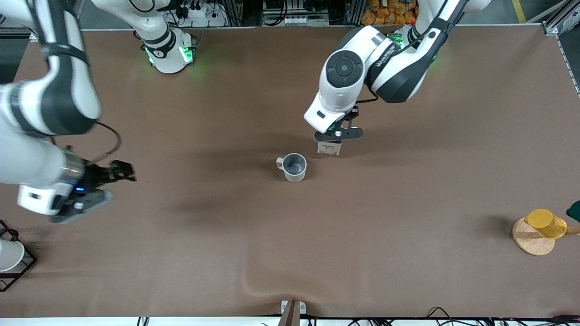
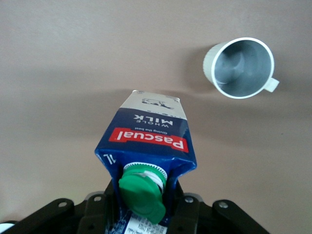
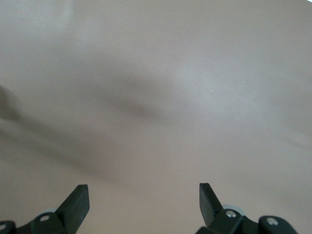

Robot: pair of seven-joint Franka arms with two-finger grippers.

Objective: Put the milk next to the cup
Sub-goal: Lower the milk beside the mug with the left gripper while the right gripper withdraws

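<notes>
The milk [image 1: 329,148], a dark blue carton with a red band and a green cap, is upright in my left gripper [image 1: 336,139], which is shut on its top. I cannot tell whether the carton's base touches the table. In the left wrist view the fingers [image 2: 187,209] clamp the carton [image 2: 148,139] at its cap. The cup [image 1: 293,166], pale grey-beige with a side handle, stands close beside the milk, toward the right arm's end and a little nearer the front camera. It also shows in the left wrist view [image 2: 240,67]. My right gripper [image 1: 121,172] is open and empty over bare table, as the right wrist view [image 3: 144,192] shows.
A yellow cup [image 1: 546,223] hangs on a wooden stand [image 1: 531,239] at the left arm's end. A white cup in a black wire rack [image 1: 10,256] sits at the right arm's end. The brown cloth has a wrinkle [image 1: 253,281] near the front edge.
</notes>
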